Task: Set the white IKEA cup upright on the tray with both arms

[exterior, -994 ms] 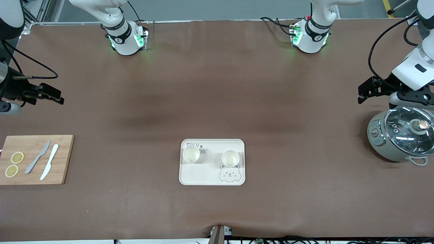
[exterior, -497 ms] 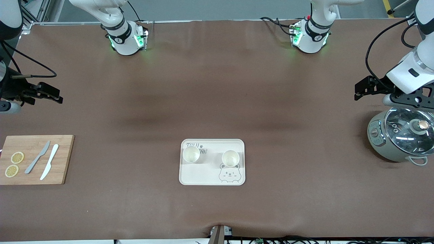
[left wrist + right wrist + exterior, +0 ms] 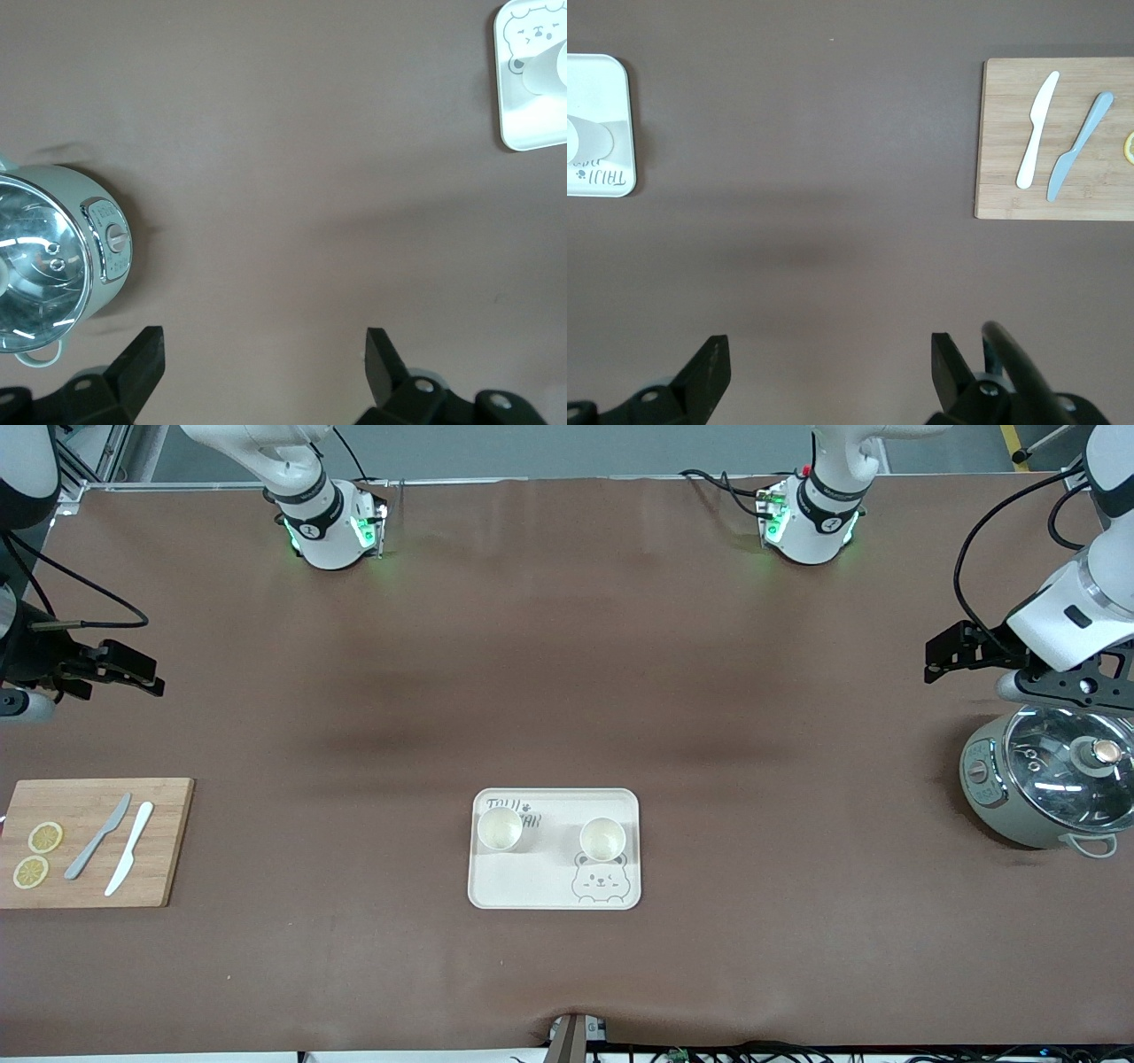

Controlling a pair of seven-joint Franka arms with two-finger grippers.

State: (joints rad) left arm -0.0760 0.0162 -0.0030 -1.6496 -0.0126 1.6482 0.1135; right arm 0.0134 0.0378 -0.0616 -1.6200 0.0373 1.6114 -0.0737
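Jaws spread and empty, left gripper [image 3: 257, 372] and right gripper [image 3: 824, 372] hover at opposite table ends; two white cups [image 3: 500, 828] [image 3: 602, 838] stand upright on the tray [image 3: 532, 881] mid-table.

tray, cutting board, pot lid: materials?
Tray: looks like matte cream plastic or melamine, printed bear face. Cutting board: wood or bamboo, visible grain. Pot lid: seemingly clear glass, reflections show, with a metallic knob.
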